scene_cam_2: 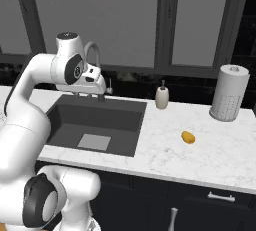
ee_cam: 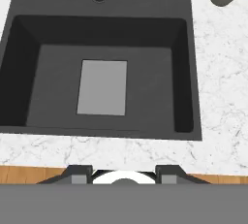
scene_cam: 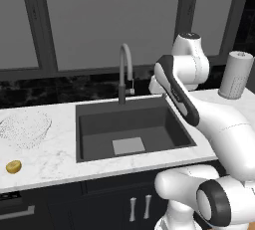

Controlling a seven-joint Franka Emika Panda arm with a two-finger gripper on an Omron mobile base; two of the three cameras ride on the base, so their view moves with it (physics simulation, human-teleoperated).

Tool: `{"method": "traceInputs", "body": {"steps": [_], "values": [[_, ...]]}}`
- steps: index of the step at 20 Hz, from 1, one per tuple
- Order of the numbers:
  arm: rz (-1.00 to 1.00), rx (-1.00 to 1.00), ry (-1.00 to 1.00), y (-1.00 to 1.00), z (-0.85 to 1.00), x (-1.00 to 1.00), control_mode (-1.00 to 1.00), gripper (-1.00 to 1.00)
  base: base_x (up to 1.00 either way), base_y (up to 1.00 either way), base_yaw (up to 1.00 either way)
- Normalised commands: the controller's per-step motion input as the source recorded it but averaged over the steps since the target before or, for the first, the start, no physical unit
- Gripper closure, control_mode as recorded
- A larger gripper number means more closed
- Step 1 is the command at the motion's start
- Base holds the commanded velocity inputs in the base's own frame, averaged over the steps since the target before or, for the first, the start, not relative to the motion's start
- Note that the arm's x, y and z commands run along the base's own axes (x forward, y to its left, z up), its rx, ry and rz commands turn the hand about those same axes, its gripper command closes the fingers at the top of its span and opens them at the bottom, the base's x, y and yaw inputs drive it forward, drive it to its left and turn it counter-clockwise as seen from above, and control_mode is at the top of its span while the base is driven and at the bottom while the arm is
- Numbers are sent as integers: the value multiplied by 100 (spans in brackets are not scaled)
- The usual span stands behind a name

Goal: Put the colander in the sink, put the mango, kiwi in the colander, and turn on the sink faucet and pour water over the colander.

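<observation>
1. Sink: I am seeing the dark basin set in the white marble counter, with the light grey square patch on its floor. The hand view is looking straight down into it and is giving me the back, left and right walls.

2. Sink faucet: it is standing behind the basin, spout arching forward. In the right base view the arm's wrist is covering most of it; in the hand view I am getting just its dark base at the top edge.

3. Colander: it is resting on the counter left of the sink, well apart from the rim. I am finding it in the left base view.

4. Kiwi: it is lying on the counter near the front edge, in front of the colander and apart from it, in the left base view.

5. Mango: it is lying on the counter right of the sink, in the right base view.

6. Soap bottle and paper towel roll: both are standing on the right counter by the back wall.

7. Gripper: it is hovering above the sink's front rim, its tips just peeking up at the bottom of the hand view with nothing between them; how wide they are set I cannot tell.
</observation>
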Motion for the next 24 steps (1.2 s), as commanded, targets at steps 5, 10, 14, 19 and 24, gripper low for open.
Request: {"method": "traceInputs", "body": {"steps": [5,10,14,19,24], "values": [[-2,0,0,23,-1,-20,-100,-100,0,0,0],[-11,1,0,90,-3,0,-100,-100,0,0,0],[-30,0,0,100,-2,14,-100,-100,0,0,0],[-45,0,1,100,-13,9,-100,-100,0,0,0],[-41,0,3,100,-24,0,-100,-100,0,0,0]]}}
